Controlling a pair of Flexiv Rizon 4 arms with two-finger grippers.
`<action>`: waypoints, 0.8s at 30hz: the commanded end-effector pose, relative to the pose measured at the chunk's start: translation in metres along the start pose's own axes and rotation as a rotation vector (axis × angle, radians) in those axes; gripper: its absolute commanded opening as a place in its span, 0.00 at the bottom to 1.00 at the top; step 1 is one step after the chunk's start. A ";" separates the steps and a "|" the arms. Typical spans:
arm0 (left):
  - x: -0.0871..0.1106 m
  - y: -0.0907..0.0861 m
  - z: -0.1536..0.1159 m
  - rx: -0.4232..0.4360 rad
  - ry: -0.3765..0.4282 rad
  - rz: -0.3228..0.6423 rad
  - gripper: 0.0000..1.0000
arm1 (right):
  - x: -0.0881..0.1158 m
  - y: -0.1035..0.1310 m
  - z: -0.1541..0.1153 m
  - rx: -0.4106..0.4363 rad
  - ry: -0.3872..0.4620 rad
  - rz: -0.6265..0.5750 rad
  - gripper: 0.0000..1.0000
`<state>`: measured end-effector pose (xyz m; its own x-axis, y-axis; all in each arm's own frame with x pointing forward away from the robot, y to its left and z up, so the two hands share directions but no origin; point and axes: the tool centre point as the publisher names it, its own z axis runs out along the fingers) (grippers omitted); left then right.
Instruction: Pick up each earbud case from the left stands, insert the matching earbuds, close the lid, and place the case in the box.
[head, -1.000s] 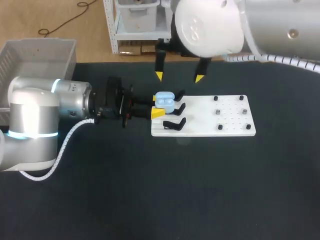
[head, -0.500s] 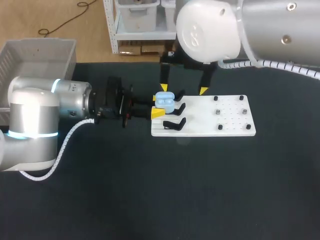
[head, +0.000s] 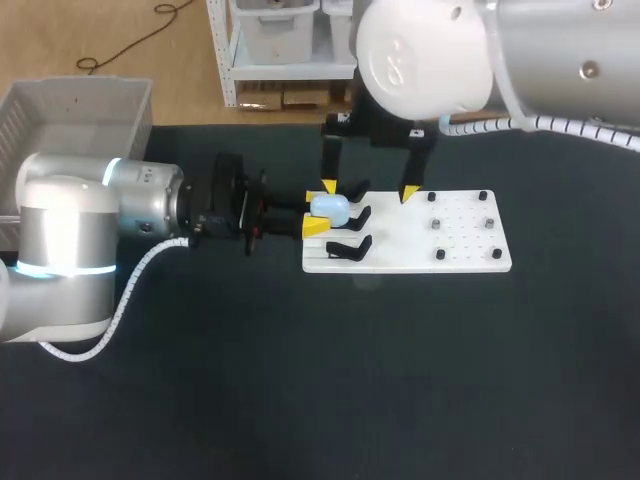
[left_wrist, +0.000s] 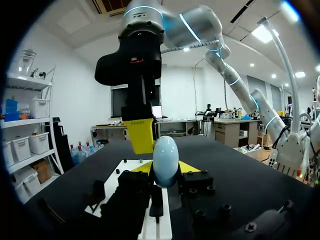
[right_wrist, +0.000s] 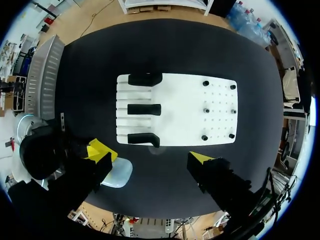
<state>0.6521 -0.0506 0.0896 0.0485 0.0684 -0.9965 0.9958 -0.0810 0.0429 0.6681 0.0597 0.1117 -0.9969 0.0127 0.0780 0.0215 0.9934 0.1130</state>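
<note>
A: Case location?
B: The case (head: 330, 208) is near the centre in the head view, at the left edge of the white board (head: 465, 250), just beside the black stands (head: 347, 247). It's not in the grey box (head: 70, 110), which is in the upper left corner.
A: Grippers?
B: The left gripper (head: 317, 212) is clamped on the case, one yellow tip on each side. The left wrist view shows the case upright between them. The right gripper (head: 368, 190) is spread wide and holds nothing. One of its tips sits just beside the case; can't tell if it touches.
A: Lid?
B: Looks closed: smooth egg shape, no gap visible. Whether earbuds are inside is hidden.
A: Handling?
B: My read is light, hard plastic shell, glossy and rounded, so slippery. It's stiff and won't squash, but it could squirt out of a pinch like soap. The hinge and lid are probably the weak parts.
A: Where to hold?
B: Across the two broad faces, on the body below the lid line, about as the left gripper has it. Avoid the rounded ends. Any push on the lid should go gently and square against that hold, or the case may twist out onto the table (head: 300, 380).
</note>
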 end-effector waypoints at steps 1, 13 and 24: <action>0.000 -0.001 -0.001 -0.006 0.000 0.002 0.00 | 0.002 -0.003 -0.004 -0.008 -0.055 0.006 1.00; -0.005 -0.001 -0.001 -0.003 0.005 -0.004 0.00 | 0.006 -0.054 -0.052 -0.138 -0.263 0.072 1.00; -0.049 -0.006 -0.016 -0.028 0.037 -0.023 0.00 | 0.022 -0.085 -0.065 -0.262 -0.339 -0.032 1.00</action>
<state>0.6558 -0.0439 0.1269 0.0297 0.0858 -0.9959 0.9966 -0.0796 0.0229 0.6626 -0.0158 0.1682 -0.9940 0.0180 -0.1080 -0.0134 0.9589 0.2834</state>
